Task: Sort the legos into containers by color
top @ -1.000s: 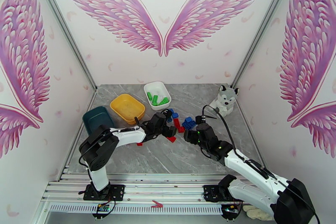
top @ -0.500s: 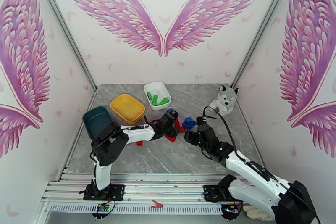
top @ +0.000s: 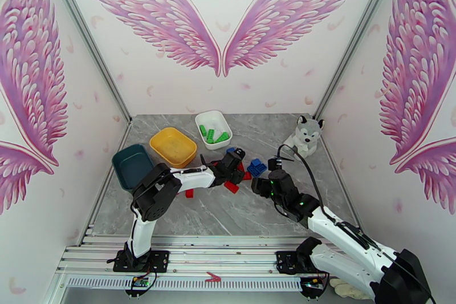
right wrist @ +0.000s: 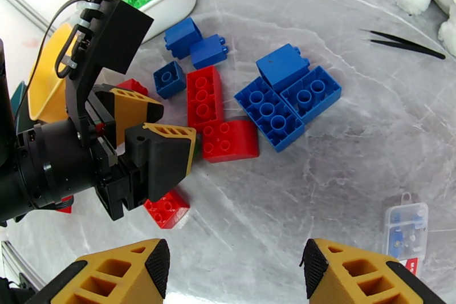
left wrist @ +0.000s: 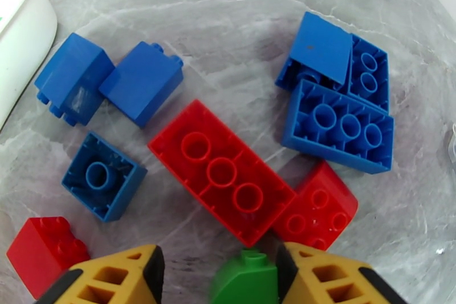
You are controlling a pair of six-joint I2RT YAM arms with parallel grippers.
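The left gripper point(left wrist: 219, 268) hangs low over the loose pile of legos at mid-table. Its jaws are spread, and a green brick point(left wrist: 248, 278) sits between them against one finger with a gap to the other, so it is not clamped. Just beyond lie a long red brick point(left wrist: 222, 171) and several blue bricks point(left wrist: 339, 125). The right gripper point(right wrist: 236, 259) hovers nearby, wide apart and empty. Other green bricks lie in the white dish point(top: 214, 119), beside the yellow dish point(top: 172, 145) and the teal dish point(top: 131, 163).
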